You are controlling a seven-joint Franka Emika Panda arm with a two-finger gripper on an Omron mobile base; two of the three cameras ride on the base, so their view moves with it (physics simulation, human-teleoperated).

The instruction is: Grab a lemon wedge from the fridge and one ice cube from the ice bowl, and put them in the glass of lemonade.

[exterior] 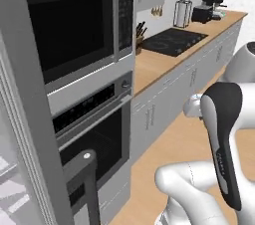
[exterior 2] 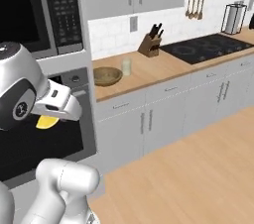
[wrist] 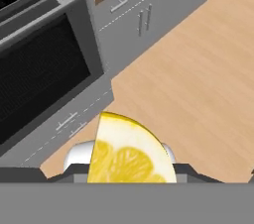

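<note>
Lemon fills the bottom centre of the hand view: the lemon wedge (wrist: 130,153) sits upright between the gripper's (wrist: 130,168) jaws, cut face toward the camera, rind arching over the top. The pincer is clenched on it, the jaws standing only as wide as the wedge. In the right base view the same wedge (exterior 2: 47,122) shows as a yellow sliver under the white hand at the left of the frame, in front of the dark oven door (exterior 2: 34,143).

Outward from there, the hand view looks down across the oven (wrist: 39,74) in its left half and the wooden floor (wrist: 198,69) spreading to the right. Grey base cabinets (exterior 2: 149,119) run along the middle of the right base view, under a wooden counter (exterior 2: 163,69).

On that counter, at centre left of the right base view, the ice bowl (exterior 2: 107,76) rests with the glass of lemonade (exterior 2: 127,66) just beside it on its right. Both stand up and to the right of the held wedge in that frame, well apart from it.

By my reading, the fridge part is done: the wedge is in hand. Left to do are carrying it to the glass, dropping it in, then fetching one ice cube from the bowl and adding that too. Whether the bowl holds ice is too small to tell.
</note>
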